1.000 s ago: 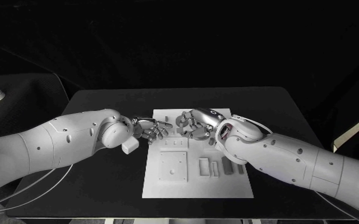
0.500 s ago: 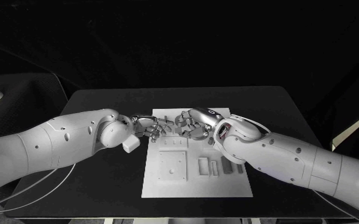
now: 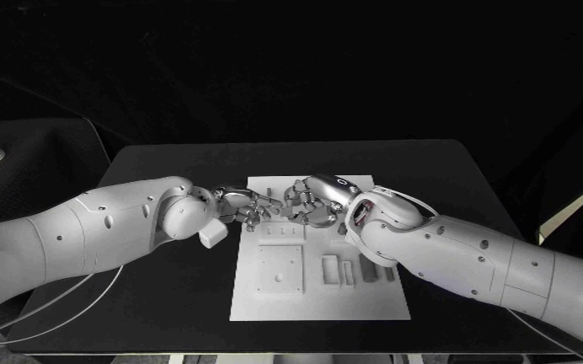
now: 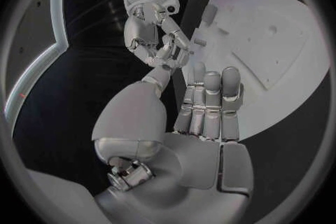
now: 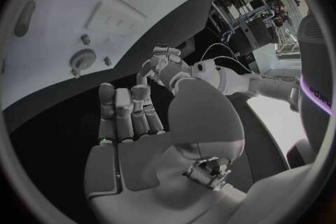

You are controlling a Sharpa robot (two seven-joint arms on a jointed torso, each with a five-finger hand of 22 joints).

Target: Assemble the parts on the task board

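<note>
Both hands have crept closer together since a second ago. Silver left hand (image 3: 247,206) and silver right hand (image 3: 311,204) hover fingertip to fingertip, fingers apart, the right holding a small grey block. Flat white task board (image 3: 318,301) lies beneath them; small grey gear (image 5: 83,59) beyond the right fingertips. Black table (image 3: 170,166); dark room.

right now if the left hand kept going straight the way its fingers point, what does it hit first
Most likely the right hand: the left hand points across the task board toward it, fingertips nearly meeting. Depth is unclear, so it might pass just beside.

Hands (image 3: 282,204) seemingly above task board (image 3: 318,301)
</note>
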